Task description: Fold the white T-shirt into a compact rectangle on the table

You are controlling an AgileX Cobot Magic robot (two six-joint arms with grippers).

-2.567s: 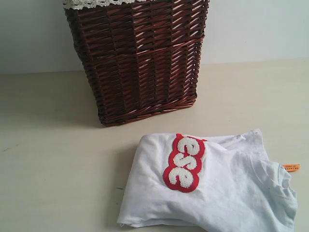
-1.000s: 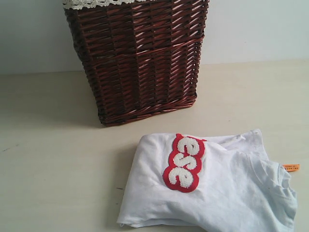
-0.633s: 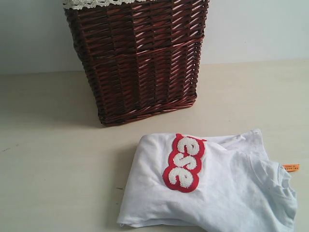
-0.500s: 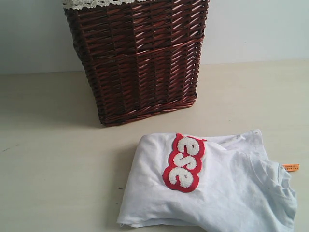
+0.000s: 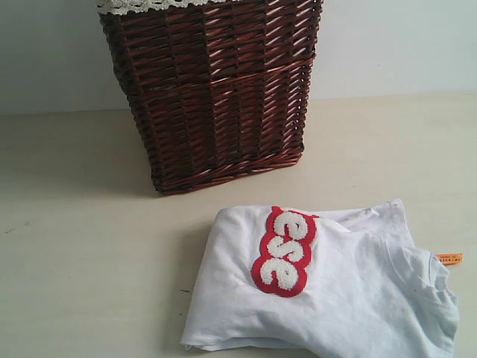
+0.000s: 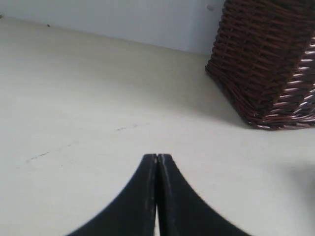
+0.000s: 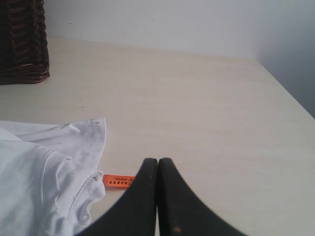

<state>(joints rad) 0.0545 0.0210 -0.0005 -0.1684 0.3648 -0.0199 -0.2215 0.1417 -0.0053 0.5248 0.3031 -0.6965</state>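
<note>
Looks mostly done: the soft white cotton T-shirt with the red patch (image 5: 328, 298) is folded into a rough rectangle on the pale beige surface (image 5: 89, 261), collar untidy. It's laid just beside the right end effector (image 7: 158, 161), away from the left end effector (image 6: 157, 157); both are pressed together, empty. Nothing's been moved since earlier.

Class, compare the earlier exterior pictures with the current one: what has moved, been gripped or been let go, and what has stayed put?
Nothing visibly changed. The white T-shirt lies in the same place on the table, in front of the wicker basket. The left gripper and right gripper are shut and hold nothing.
</note>
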